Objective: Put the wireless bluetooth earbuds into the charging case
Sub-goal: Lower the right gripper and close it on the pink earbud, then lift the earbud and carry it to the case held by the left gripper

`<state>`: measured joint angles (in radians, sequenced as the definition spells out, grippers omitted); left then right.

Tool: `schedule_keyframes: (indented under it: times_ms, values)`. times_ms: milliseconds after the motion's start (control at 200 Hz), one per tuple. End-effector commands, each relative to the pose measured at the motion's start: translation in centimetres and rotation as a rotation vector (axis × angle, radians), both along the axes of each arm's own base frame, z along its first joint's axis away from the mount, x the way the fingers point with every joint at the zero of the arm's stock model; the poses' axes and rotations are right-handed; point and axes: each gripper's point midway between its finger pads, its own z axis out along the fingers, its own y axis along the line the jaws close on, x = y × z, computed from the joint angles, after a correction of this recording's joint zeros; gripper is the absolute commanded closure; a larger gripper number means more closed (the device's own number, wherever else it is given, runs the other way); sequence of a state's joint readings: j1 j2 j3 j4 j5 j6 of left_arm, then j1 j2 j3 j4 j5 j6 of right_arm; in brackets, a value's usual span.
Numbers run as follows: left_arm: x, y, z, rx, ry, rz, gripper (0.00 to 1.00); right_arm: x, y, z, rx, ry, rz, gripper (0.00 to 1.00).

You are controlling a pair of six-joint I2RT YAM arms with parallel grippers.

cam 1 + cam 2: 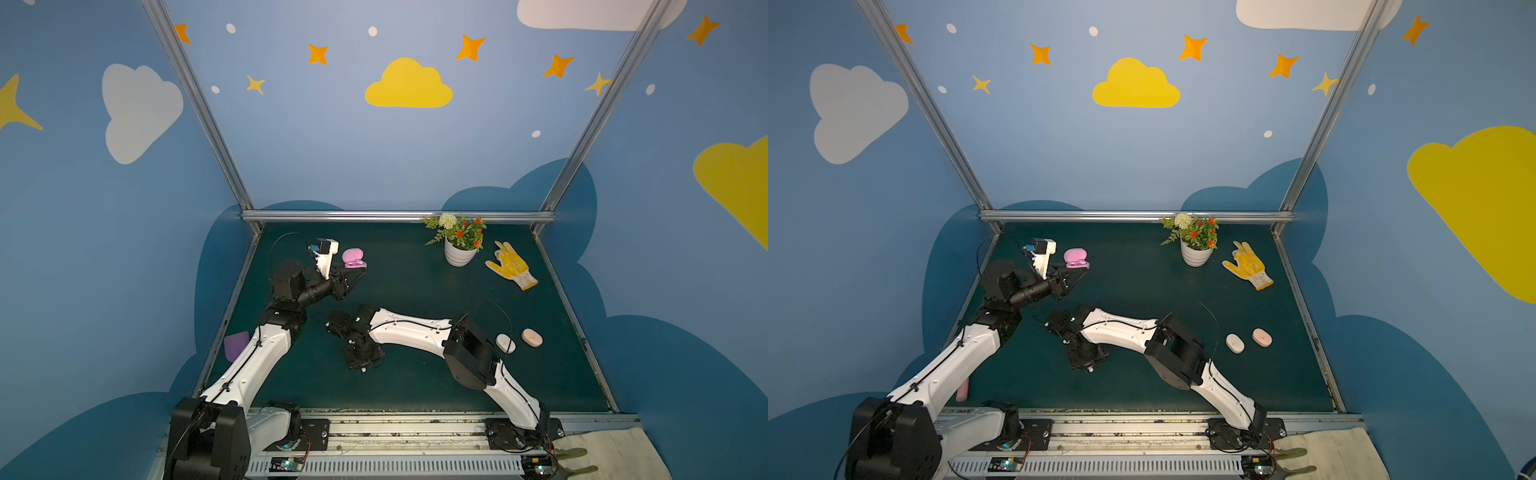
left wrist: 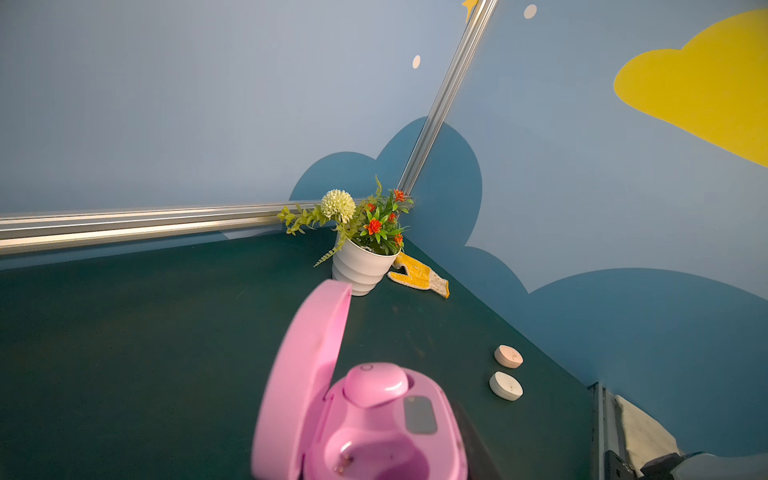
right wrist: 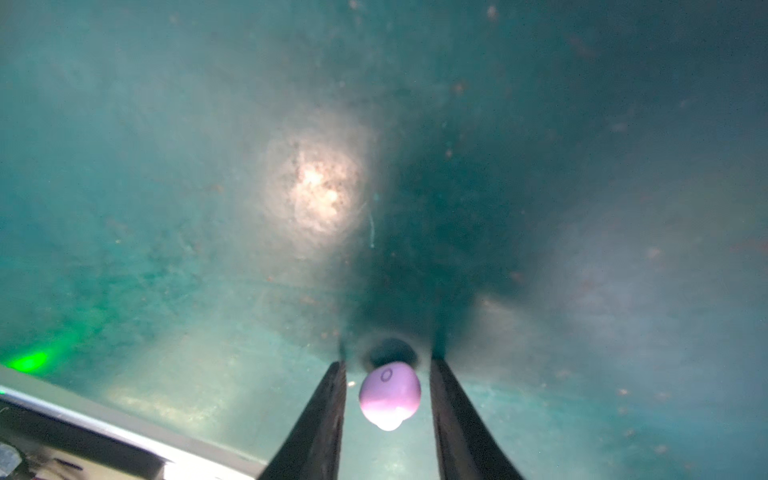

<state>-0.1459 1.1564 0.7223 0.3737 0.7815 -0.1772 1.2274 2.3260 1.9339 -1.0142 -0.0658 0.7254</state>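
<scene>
Pickup of a loose bud looks to be the step in hand. Low in the middle of both top views the right gripper point(image 3: 387, 362) points down, jaws parted and touching nothing. Left of centre, the left gripper point(image 1: 358, 274) sits against a pink pebble-shaped plastic charging case point(image 1: 354, 258) with its lid raised. I cannot tell whether it clamps the case, since one finger is hidden. One matching earbud point(image 2: 376, 384) is seated in the case, beside an empty socket point(image 2: 365, 457). A tiny lilac bean-shaped glossy earbud point(image 3: 389, 395) lies on the dark green mat point(image 3: 208, 208) between the right jaws, a gap on each side. Next, I judge, those jaws must close squarely on the slippery bud, lift it, carry it to the case and seat it the right way round. Blue walls painted with clouds and stars point(image 1: 374, 145) enclose the mat. Toward its upper right stand a white ribbed pot of artificial flowers point(image 1: 459, 253) and a yellow knitted work glove point(image 1: 512, 266). Near its right edge lie a closed white case point(image 1: 505, 343) and a closed peach case point(image 1: 532, 337), just beside each other.
</scene>
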Motion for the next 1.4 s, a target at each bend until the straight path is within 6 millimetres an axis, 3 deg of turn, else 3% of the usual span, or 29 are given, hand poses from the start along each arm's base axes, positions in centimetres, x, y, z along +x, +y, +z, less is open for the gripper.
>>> schedule_keyframes:
  times_ms: [0,165,411,706,971,1191,1397]
  values:
    - [-0.4,-0.1,0.9,-0.014,-0.038,-0.017,0.89,-0.4,-0.1,-0.6,-0.031,0.006,0.005,0.62]
    - [-0.5,-0.1,0.9,-0.014,-0.039,-0.016,0.89,-0.4,0.3,-0.9,-0.035,0.019,0.014,0.66]
    - [-0.5,-0.2,0.9,-0.014,-0.037,-0.021,0.89,-0.2,0.3,-0.8,-0.031,0.015,0.008,0.82]
    - [-0.8,-0.3,0.8,-0.006,-0.036,-0.028,0.89,0.2,0.4,0.6,0.025,-0.024,0.011,0.87]
    - [-1.3,-1.3,-0.1,0.013,-0.020,-0.064,0.89,0.7,-1.6,4.2,0.134,-0.079,-0.028,0.88]
    - [-2.4,-2.8,-0.9,0.047,-0.008,-0.117,0.89,1.6,-5.7,7.5,0.203,-0.108,-0.083,0.89]
    - [-4.3,-4.1,-1.2,0.076,-0.027,-0.163,0.88,3.0,-8.9,13.3,0.350,-0.157,-0.130,0.89]
